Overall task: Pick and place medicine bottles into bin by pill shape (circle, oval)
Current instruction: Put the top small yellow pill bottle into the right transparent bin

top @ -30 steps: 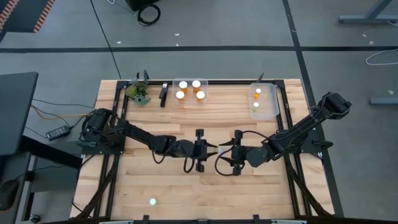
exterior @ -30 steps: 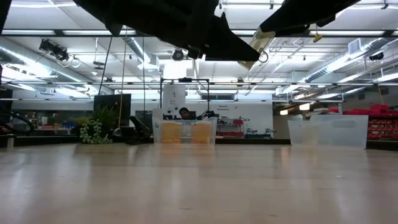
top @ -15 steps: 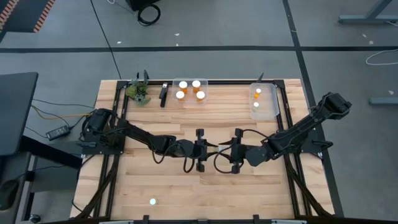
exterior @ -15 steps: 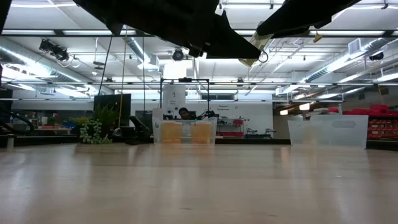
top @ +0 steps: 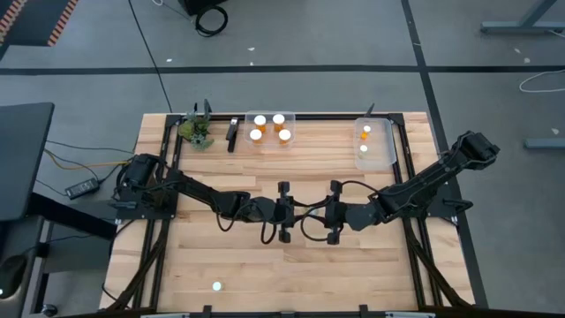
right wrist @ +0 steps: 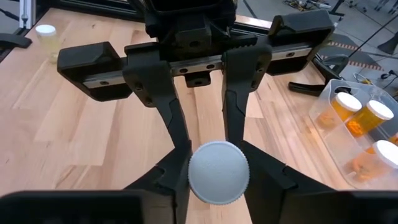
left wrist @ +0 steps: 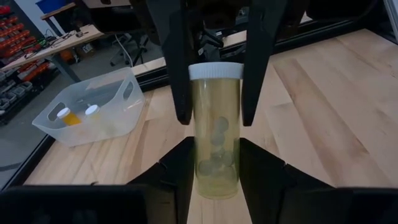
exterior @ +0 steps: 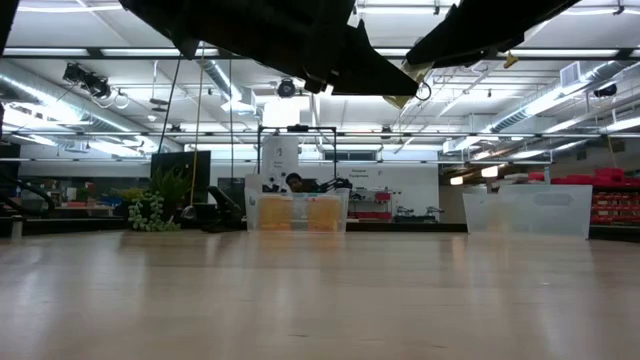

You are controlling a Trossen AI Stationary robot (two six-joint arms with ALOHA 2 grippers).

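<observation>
No legible text or labels anywhere

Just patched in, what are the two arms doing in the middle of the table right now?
A handover, by the look of it. The left gripper holds a bottle with round pills above mid-table, and the right gripper has its jaws around the same bottle near the cap. Four bottles sit in the left bin and two in the right bin at the far edge. One bottle stands alone near the front.
</observation>
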